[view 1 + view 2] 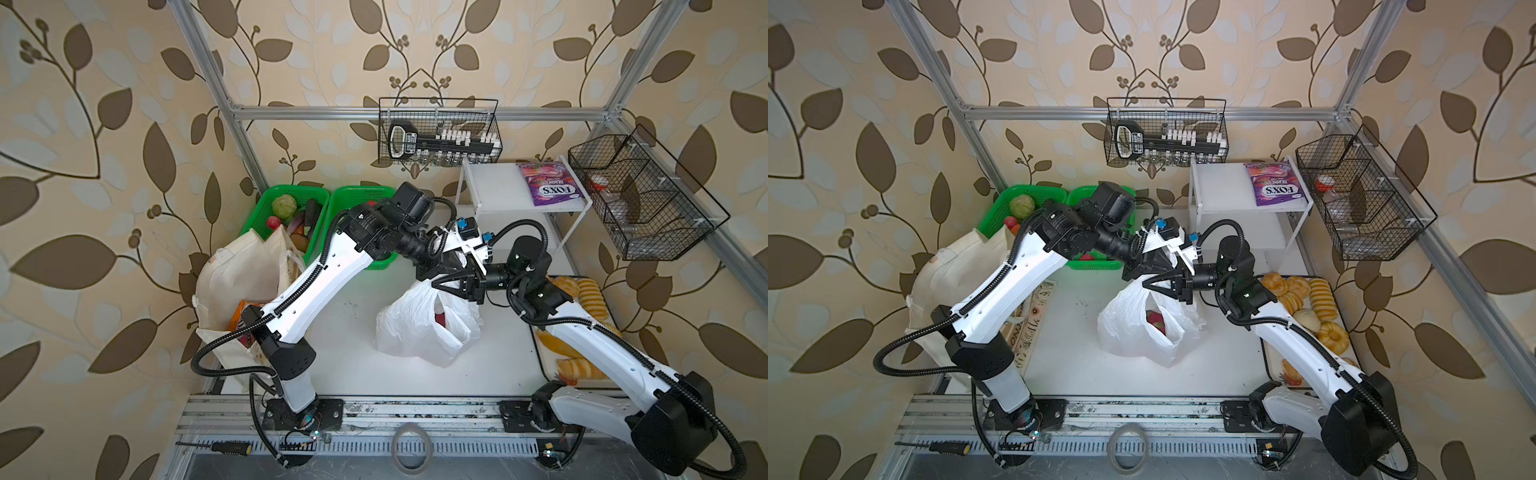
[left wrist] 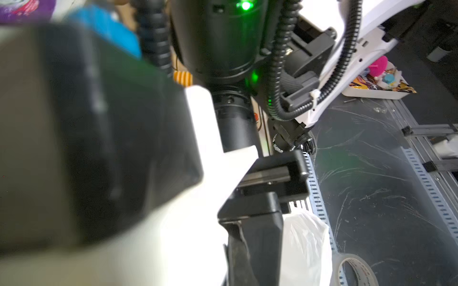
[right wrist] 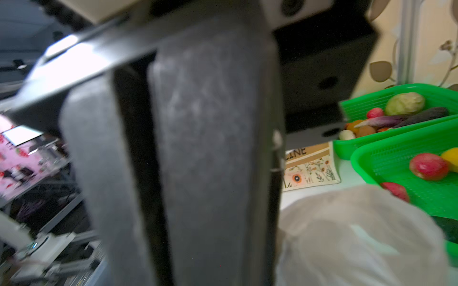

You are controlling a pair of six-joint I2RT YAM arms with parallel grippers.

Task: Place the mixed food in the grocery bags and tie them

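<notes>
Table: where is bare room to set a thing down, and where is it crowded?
Bare: the table between tote and bag, partly under the left arm; the strip from bag to front rail; the shelf left of the pouch. Crowded: bread tray, baskets.

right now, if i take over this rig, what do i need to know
Grippers: the left gripper is shut on the top of the plastic bag. The right gripper is beside it, jaws close together; its grip is unclear.
Things: the plastic bag sits mid-table with red fruit inside. The cloth bag on the left holds an orange pouch. The purple packet lies on the white shelf. There is fruit in a green basket.
Done: some food is bagged.
Left: bag the packet and the basket fruit, then tie both bags.
</notes>
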